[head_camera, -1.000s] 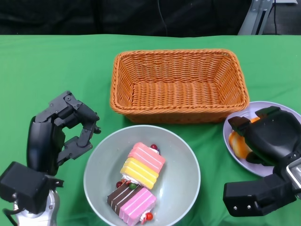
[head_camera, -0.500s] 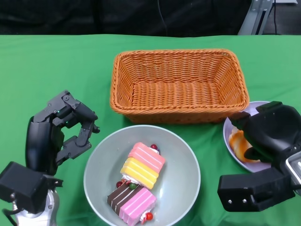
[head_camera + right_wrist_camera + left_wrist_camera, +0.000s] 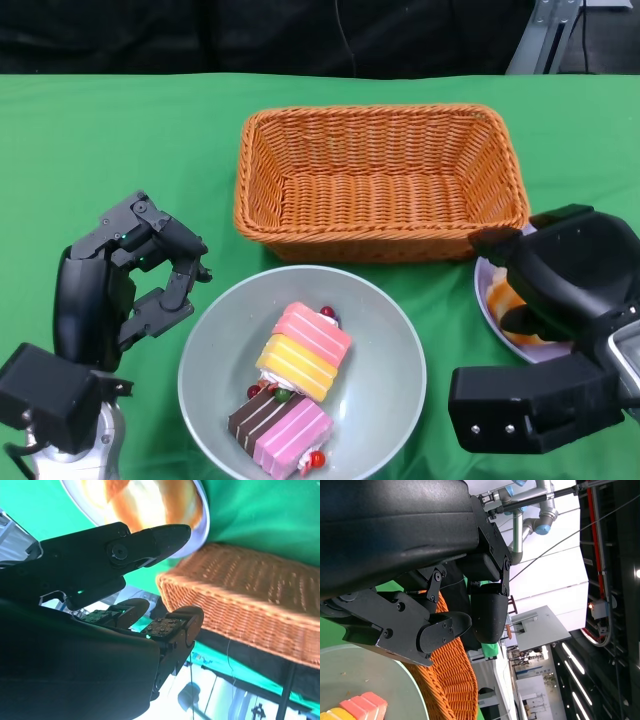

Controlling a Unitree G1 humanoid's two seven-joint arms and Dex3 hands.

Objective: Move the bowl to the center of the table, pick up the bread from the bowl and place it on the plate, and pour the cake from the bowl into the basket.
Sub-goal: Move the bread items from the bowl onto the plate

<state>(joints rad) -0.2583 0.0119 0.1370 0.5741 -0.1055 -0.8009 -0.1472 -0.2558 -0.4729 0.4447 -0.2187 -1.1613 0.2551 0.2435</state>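
Both hands empty, one at each lower corner of the head view.
Left hand (image 3: 130, 275): raised on its silver forearm, fingers curled forward and closed, holding nothing. Right hand (image 3: 565, 280): black shell uppermost, fingers apart, nothing between them.

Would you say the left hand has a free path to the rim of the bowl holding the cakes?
Probably yes: the left hand sits empty beside the bowl, its fingers toward the near rim, with only bare green cloth between them.

From overhead we face the table; both wrist views sit close behind our hands, sharing the basket (image 3: 380, 180) with it.
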